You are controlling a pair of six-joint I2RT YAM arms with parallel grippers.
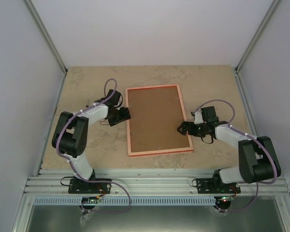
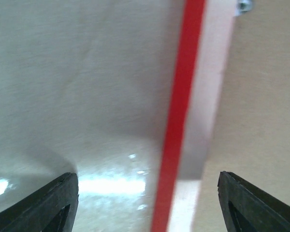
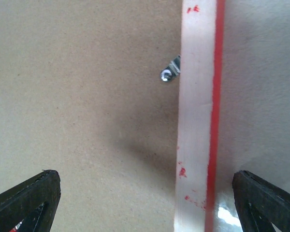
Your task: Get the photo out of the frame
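The frame (image 1: 129,123) lies face down in the middle of the table, its pinkish-orange back edge up, with the brown backing board (image 1: 157,118) filling it. The photo is hidden under the board. My left gripper (image 1: 126,114) is open over the frame's left rail (image 2: 183,106). My right gripper (image 1: 182,128) is open over the frame's right rail (image 3: 198,121), one finger over the board, the other over the table. A small metal retaining clip (image 3: 170,71) sits on the board by the right rail; another clip (image 2: 244,5) shows by the left rail.
The beige stone-patterned table (image 1: 87,87) is walled by white panels on the left, back and right. A metal rail (image 1: 154,183) runs along the near edge by the arm bases.
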